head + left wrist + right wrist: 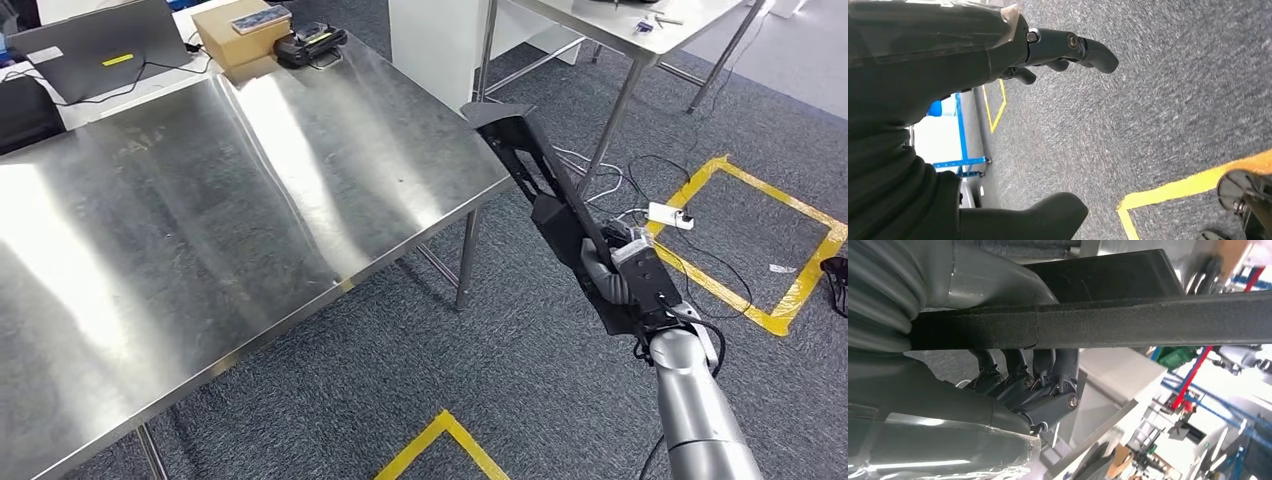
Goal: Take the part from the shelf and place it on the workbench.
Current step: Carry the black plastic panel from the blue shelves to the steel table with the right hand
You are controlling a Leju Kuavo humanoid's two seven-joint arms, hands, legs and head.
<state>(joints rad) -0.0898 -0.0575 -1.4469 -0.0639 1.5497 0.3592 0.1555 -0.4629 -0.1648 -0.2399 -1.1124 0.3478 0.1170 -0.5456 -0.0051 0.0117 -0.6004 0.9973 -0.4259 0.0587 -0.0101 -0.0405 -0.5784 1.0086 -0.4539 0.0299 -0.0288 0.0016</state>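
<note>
A long black part (pixel 545 185) is gripped near its lower end by my right hand (pixel 620 275). It slants up and away, its far tip hanging over the floor just past the near right corner of the steel workbench (pixel 230 210). Up close in the right wrist view, my right hand's fingers (pixel 1033 380) wrap around the black part (pixel 1148 320). My left hand (pixel 998 55) hangs above grey carpet with fingers apart and nothing in it.
Cardboard box (pixel 235 38), black device (pixel 310 45) and laptop (pixel 95 50) lie at the workbench's far end. A second table (pixel 620 30) stands at the back right. Yellow tape squares (pixel 770 250) and a white power strip (pixel 670 215) with cables mark the carpet.
</note>
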